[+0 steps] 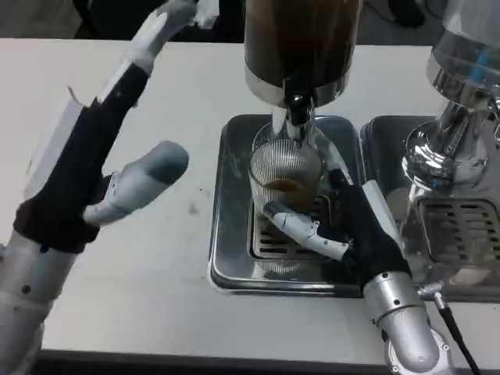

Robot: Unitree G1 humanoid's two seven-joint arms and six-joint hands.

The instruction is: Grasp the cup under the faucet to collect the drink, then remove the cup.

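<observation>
Head view: your right robot hand (355, 226) is open round the cup (285, 173), not yet gripping it, thumb across the front low down, the other fingers behind on the right. The cup sits on the tray (231, 234) grate, directly under the faucet (294, 105), just up and left of that hand's palm. A little brown drink shows in the bottom, so I judge filling is barely begun. Hold the cup steady and upright, mouth centred under the spout; don't squeeze hard, ribbed glass may slip or tip if you twist. Keep the base flat on the grate till the level is up. When you pull out, I'd draw it straight toward you and low, clear of the spout, before lifting.

Your left robot hand (117, 168) is up and well left of the cup, fingers spread, holding nothing, above the bench (156, 312). Keep it away from the dispenser (301, 39). A second tray (461, 226) lies right of your right hand; don't bump it with the wrist.
</observation>
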